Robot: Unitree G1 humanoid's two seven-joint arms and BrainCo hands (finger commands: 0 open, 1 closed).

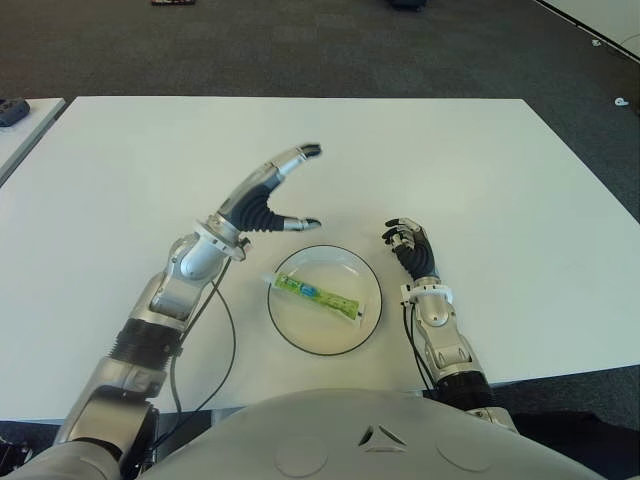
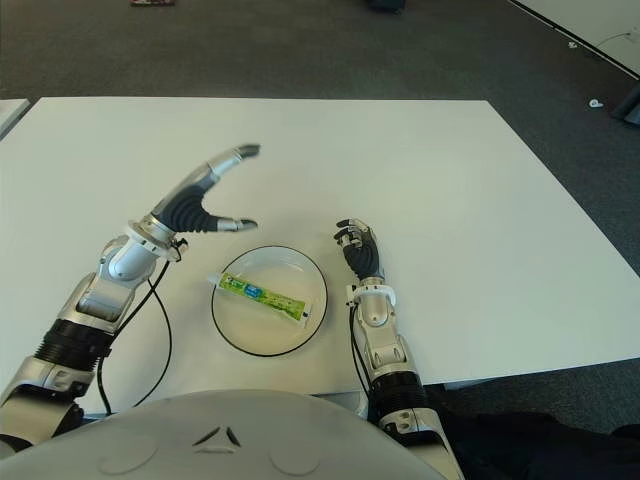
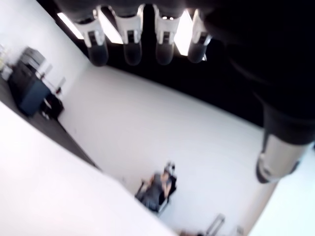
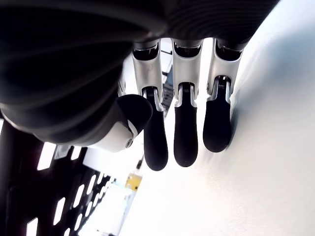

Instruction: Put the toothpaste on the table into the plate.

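Note:
A green and white toothpaste tube [image 1: 318, 296] lies across the white, dark-rimmed plate [image 1: 366, 270], its cap end over the plate's left rim. My left hand [image 1: 270, 195] is raised above the table just left of the plate, fingers spread open and holding nothing. In the left wrist view its fingers [image 3: 129, 42] stretch out toward the room. My right hand [image 1: 408, 243] shows beside the plate's right rim, fingers loosely curled with nothing in them. Its fingertips [image 4: 185, 142] hang close to the white table [image 4: 275, 147].
The white table [image 1: 480, 180] spreads wide beyond the plate. A second table's corner with a dark object [image 1: 12, 110] sits at the far left. Dark carpet [image 1: 300, 45] lies beyond the far edge. A seated person [image 3: 156, 189] shows far off in the left wrist view.

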